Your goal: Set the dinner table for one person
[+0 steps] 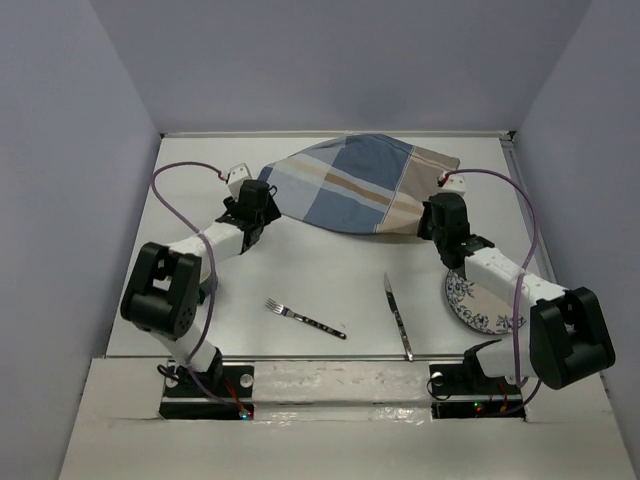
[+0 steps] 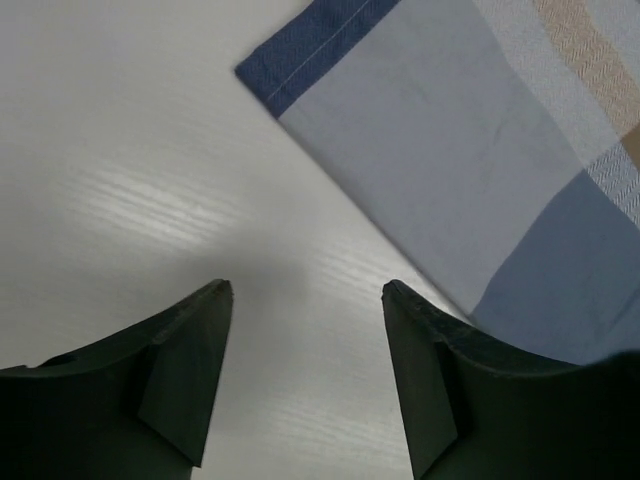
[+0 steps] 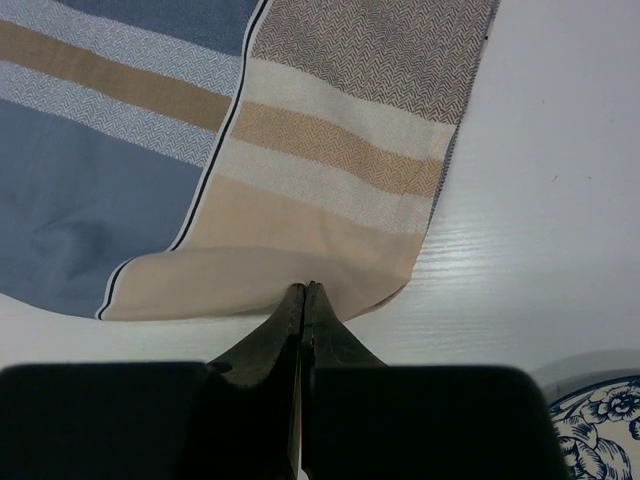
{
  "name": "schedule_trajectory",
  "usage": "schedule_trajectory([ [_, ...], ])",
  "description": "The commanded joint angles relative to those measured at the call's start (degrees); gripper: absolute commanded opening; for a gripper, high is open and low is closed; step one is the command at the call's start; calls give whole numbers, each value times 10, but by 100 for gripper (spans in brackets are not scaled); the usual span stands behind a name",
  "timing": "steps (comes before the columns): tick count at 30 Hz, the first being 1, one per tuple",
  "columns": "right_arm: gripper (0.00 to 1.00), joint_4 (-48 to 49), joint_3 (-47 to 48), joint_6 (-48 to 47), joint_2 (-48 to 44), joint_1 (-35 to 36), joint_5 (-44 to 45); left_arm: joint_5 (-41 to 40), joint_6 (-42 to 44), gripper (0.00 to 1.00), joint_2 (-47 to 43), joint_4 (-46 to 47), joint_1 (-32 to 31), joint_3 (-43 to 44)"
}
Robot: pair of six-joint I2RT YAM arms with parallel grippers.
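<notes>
The large flat white matte rectangular dinner table (image 1: pixel 340 275) fills the floor of the scene. Its long axis seems to run left to right, and its short sides run away from the arm bases. Pale lavender walls (image 1: pixel 60 150) close it in. A rumpled blue-and-tan plaid cloth placemat (image 1: pixel 350 185) lies at the far middle. The left gripper (image 2: pixel 305 288) is spread over bare tabletop beside the cloth's blue corner. The right gripper (image 3: pixel 305 288) is pressed together at the tan hem; I cannot tell whether it pinches cloth.
</notes>
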Motion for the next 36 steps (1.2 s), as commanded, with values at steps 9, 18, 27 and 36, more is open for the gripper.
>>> schedule_trajectory([
  [9, 0, 42, 0, 4, -26, 4, -47, -75, -28, 66, 192, -43, 36, 220],
  [18, 0, 45, 7, 3, -17, 4, -75, -58, 0, 60, 262, -87, 54, 291],
  [27, 0, 45, 4, 3, -37, 4, -83, -38, 12, 40, 303, -100, 58, 322],
  [36, 0, 45, 2, -1, -55, 4, -75, -22, 26, 0, 288, -92, 67, 314],
])
